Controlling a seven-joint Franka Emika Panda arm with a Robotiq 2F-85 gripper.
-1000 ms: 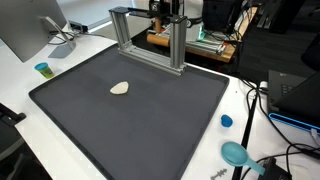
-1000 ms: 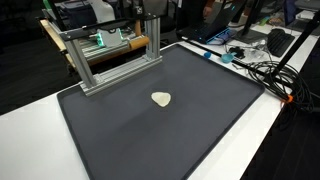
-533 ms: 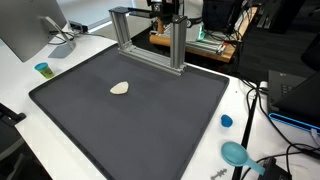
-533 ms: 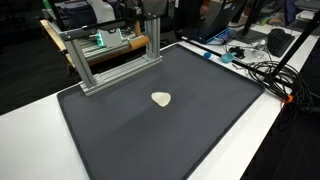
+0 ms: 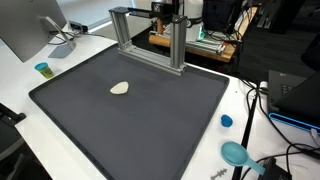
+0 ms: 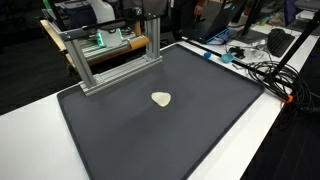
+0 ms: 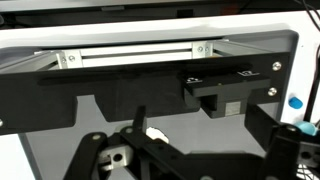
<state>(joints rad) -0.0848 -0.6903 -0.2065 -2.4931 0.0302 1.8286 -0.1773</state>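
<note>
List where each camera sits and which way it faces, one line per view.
Exterior view: off a near corner of the black mat, looking across it to the aluminium frame; a bit of the arm shows behind the frame.
Exterior view: above the mat's side, looking down at mat and frame; the arm shows at the top edge.
Wrist view: above the frame, looking down on its top and the mat; the gripper fills the bottom, jaws apart.
Shared: both exterior views show the white piece on the mat.
</note>
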